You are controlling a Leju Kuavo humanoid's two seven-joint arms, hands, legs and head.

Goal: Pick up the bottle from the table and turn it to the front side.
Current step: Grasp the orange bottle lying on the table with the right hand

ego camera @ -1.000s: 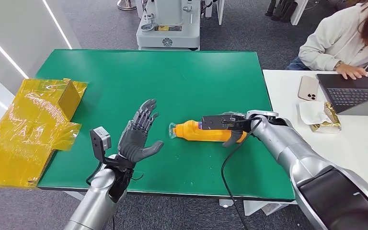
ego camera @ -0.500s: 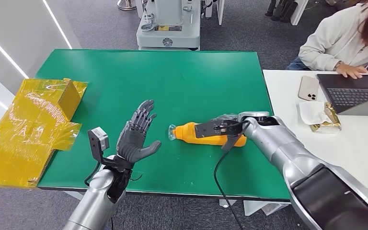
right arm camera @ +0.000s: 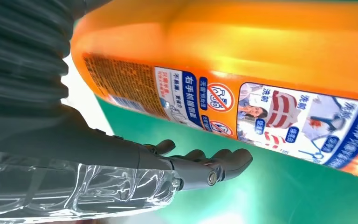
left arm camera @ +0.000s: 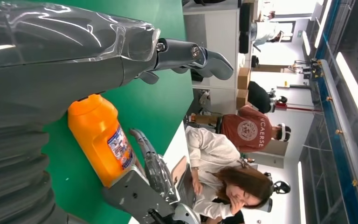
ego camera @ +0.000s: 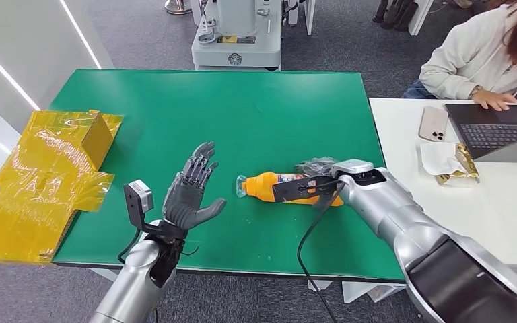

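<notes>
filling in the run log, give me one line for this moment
stage: grasping | right hand: open beside orange bottle, lying on green table | left hand: open, empty

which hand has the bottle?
Neither yet; the right hand is open beside the orange bottle lying on the green table. The left hand is open, empty.

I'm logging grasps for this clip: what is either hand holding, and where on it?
The right hand holds nothing yet; it is open beside the orange bottle's body, toward the base end. The left hand holds nothing.
</notes>
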